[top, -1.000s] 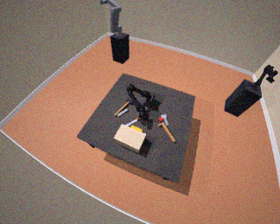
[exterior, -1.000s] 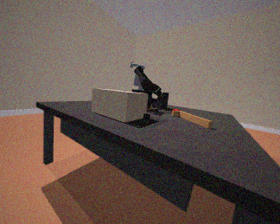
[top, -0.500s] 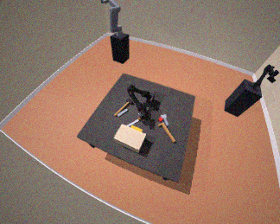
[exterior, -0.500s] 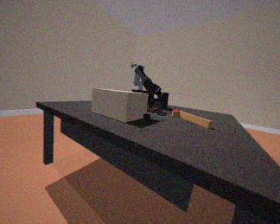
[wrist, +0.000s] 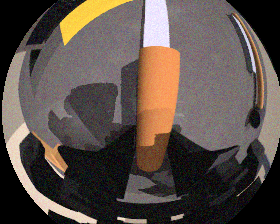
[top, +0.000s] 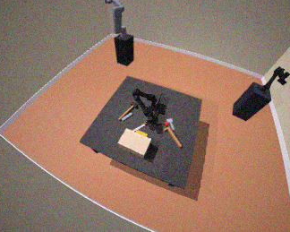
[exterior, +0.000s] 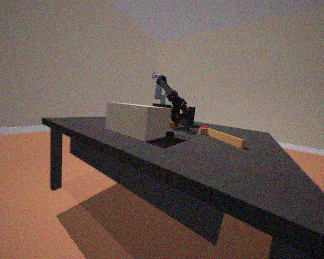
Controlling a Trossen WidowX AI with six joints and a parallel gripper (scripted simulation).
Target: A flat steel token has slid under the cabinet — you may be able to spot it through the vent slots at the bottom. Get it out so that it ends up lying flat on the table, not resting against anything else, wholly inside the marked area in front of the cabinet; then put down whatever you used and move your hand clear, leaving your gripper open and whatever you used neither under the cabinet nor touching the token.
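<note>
My gripper (top: 152,124) (exterior: 182,120) (wrist: 151,130) is shut on the orange handle of a flat tool (wrist: 158,91) (top: 140,126). The tool's pale blade (wrist: 156,18) points away from me toward the beige cabinet (top: 134,142) (exterior: 135,119), low over the dark table (top: 178,104) (exterior: 214,166). A curved yellow line (wrist: 100,6) (top: 142,133), part of the marked area, lies beside the blade next to the cabinet. The steel token shows in no view, and I cannot see the vent slots.
A hammer (top: 173,132) (exterior: 223,136) with a wooden handle and a red and grey head lies left of the gripper. Another orange-handled tool (top: 126,113) lies right of the arm. Two black stands with robot arms are on the floor.
</note>
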